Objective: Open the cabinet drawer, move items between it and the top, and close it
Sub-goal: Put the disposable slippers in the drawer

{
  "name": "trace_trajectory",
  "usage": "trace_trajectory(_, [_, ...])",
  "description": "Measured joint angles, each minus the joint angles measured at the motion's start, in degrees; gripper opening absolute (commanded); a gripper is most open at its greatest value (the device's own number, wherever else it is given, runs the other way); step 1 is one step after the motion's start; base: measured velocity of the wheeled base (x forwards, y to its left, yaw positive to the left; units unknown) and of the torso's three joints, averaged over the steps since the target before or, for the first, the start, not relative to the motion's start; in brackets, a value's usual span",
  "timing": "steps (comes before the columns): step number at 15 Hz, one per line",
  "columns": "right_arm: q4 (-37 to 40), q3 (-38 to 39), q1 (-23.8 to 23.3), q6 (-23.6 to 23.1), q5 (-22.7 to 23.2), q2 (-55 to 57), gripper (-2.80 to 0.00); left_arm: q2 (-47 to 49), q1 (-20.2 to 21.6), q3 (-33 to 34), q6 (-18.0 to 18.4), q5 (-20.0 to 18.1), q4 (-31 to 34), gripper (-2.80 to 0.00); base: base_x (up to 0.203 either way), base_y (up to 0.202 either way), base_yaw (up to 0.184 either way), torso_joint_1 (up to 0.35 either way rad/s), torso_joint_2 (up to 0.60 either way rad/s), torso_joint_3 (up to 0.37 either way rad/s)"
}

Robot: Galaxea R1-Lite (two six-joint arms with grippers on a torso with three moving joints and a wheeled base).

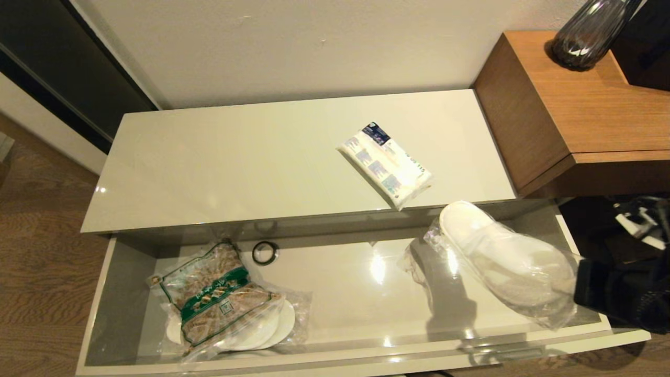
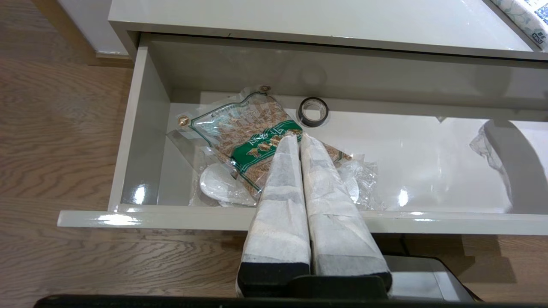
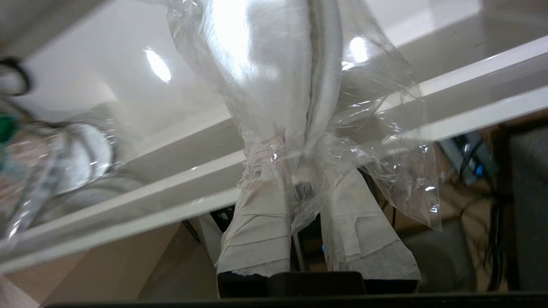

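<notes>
— What is happening at the near edge?

— The right gripper [image 3: 299, 188] is clamping the bagged slippers [image 1: 502, 259], holding them tilted above the right end of the open cabinet drawer [image 1: 366, 348]. The left gripper [image 2: 299, 139], fingers pressed together on nothing, is hanging in front of the drawer's left end.

— And farther in?

— The green-banded bag [image 1: 217, 298] is lying in the drawer's left part (over a second white pair), a black ring [image 1: 265, 253] near it. Beyond — on the top [image 1: 209, 162] — the white packet [image 1: 386, 163] is lying beside the wooden desk [image 1: 586, 115].
</notes>
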Motion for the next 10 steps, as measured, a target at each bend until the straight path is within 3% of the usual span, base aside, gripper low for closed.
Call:
trace_trajectory(6, [-23.65, 2.36, -5.18, 1.9, 1.43, 22.48, -2.8, 0.0, 0.05, 0.0, 0.0, 0.0, 0.0, -2.8, 0.0, 0.0, 0.0, 0.0, 0.0, 0.0])
trace_trajectory(10, [-29.33, 4.19, -6.3, 2.2, 1.54, 28.72, -2.8, 0.0, -0.01, 0.0, 0.0, 0.0, 0.0, -2.8, 0.0, 0.0, 0.0, 0.0, 0.0, 0.0])
